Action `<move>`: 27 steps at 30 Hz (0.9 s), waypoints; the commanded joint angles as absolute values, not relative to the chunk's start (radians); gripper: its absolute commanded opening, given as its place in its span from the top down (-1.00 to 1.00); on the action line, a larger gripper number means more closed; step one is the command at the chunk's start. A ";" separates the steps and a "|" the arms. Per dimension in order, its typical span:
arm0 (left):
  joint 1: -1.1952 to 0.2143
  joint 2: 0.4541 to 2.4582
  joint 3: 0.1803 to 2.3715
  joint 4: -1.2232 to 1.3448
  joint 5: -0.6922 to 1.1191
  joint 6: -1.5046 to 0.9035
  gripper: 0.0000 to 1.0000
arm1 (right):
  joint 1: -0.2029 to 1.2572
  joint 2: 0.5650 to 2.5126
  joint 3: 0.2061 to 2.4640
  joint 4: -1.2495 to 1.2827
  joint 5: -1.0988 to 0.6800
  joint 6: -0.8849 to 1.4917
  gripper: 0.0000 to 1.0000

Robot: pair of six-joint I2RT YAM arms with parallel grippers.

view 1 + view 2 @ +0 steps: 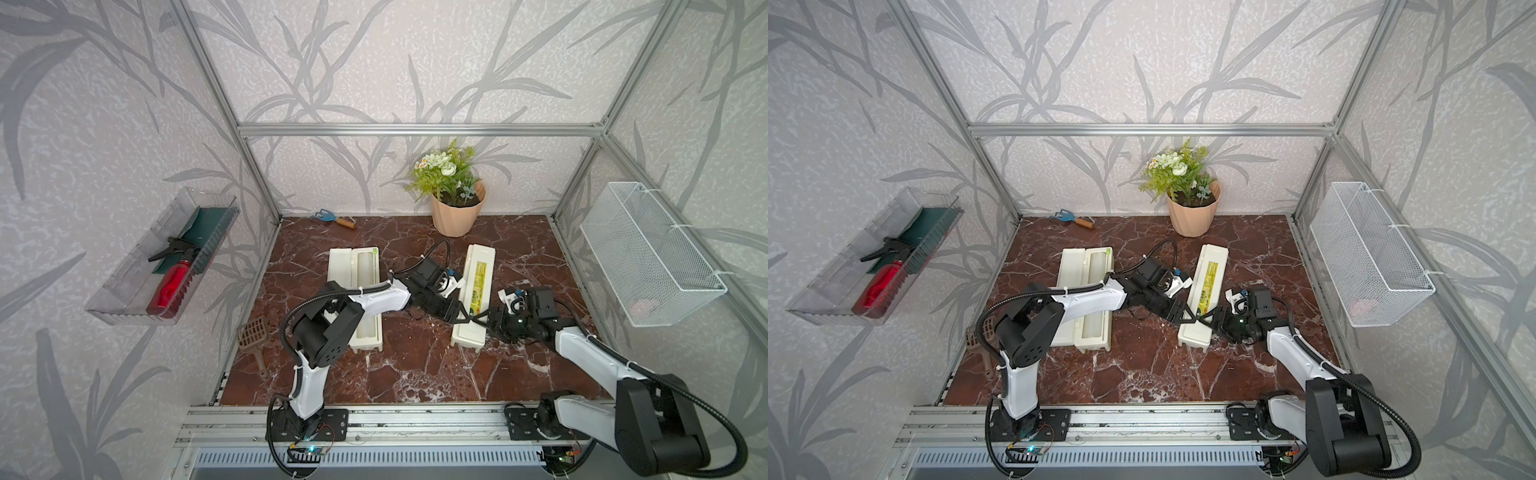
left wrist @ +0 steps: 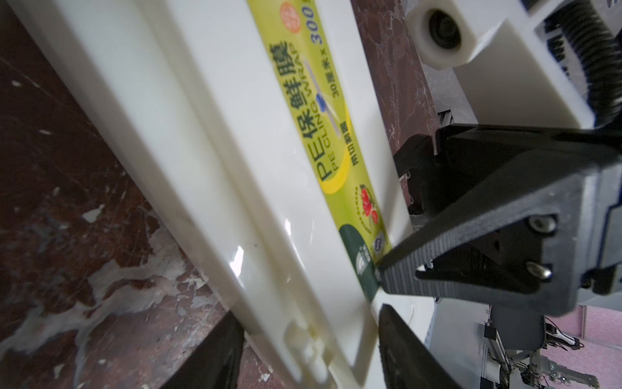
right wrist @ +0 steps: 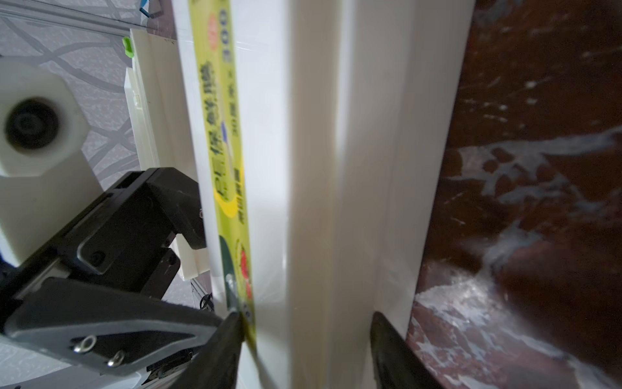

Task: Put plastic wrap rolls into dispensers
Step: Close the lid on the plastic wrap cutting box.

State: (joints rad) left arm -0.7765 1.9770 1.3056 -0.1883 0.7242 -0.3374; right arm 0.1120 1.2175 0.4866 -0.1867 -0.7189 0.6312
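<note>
One cream dispenser (image 1: 341,266) open, white roll (image 1: 368,266) inside; second dispenser (image 1: 478,266) closed, yellow-green label up, further right.

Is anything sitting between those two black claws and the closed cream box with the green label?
Nothing visible does. The left gripper and the right gripper each have their jaws either side of the closed cream-white plastic dispenser box, with only the box between. Whether they squeeze it is unclear.
</note>
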 commanded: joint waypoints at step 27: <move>-0.658 2.508 2.156 -0.272 0.535 -0.371 -0.64 | -0.086 1.813 0.963 0.240 -0.744 0.683 -0.66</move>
